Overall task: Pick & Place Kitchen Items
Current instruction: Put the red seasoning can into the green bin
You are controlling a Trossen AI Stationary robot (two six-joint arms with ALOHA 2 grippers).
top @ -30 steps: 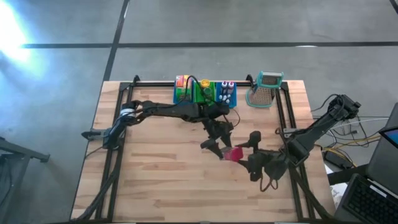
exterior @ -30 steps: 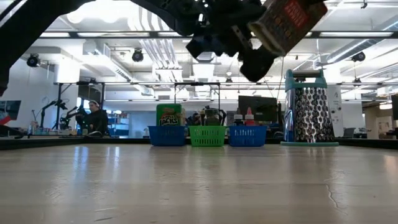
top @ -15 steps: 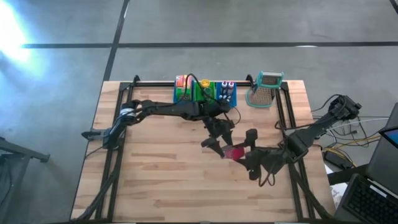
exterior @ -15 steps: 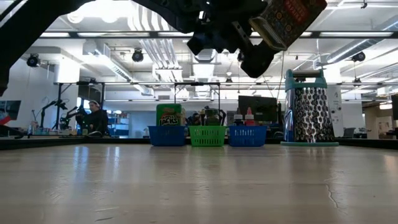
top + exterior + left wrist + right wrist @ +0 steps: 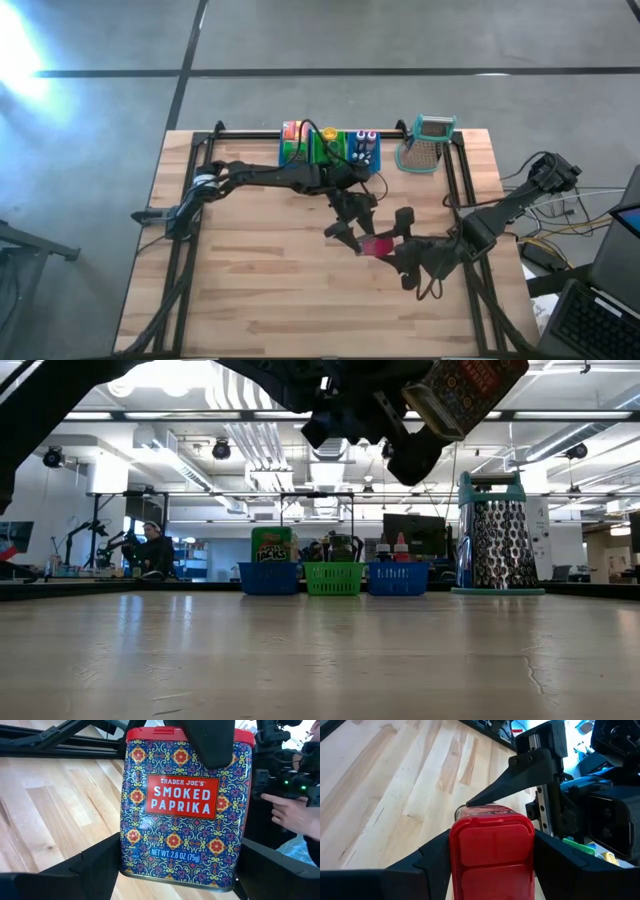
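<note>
A Trader Joe's smoked paprika tin [image 5: 180, 805], red-lidded and patterned in blue, red and yellow, hangs in the air above the wooden table [image 5: 250, 290]. It is on the near side of the metal grater [image 5: 428, 145] and a little toward the left arm's side of it, well apart from it. In the low view the tin is tilted and sits higher than the grater's teal handle. Both grippers meet on it. The left gripper [image 5: 356, 232] reaches out from the row of bins beside the grater and stands wide apart, its fingers [image 5: 95, 862] pressed against the tin's two narrow sides. The right gripper [image 5: 393, 245] comes in from the grater's side of the table and takes the tin at its top. Its fingers [image 5: 430, 862] lie against the two broad faces just below the red lid, one of them crossing the label side in the left wrist view. Beside the grater along the far edge stand a blue bin [image 5: 295, 150], a green bin [image 5: 328, 148] and a second blue bin [image 5: 364, 150], each with goods in it.
</note>
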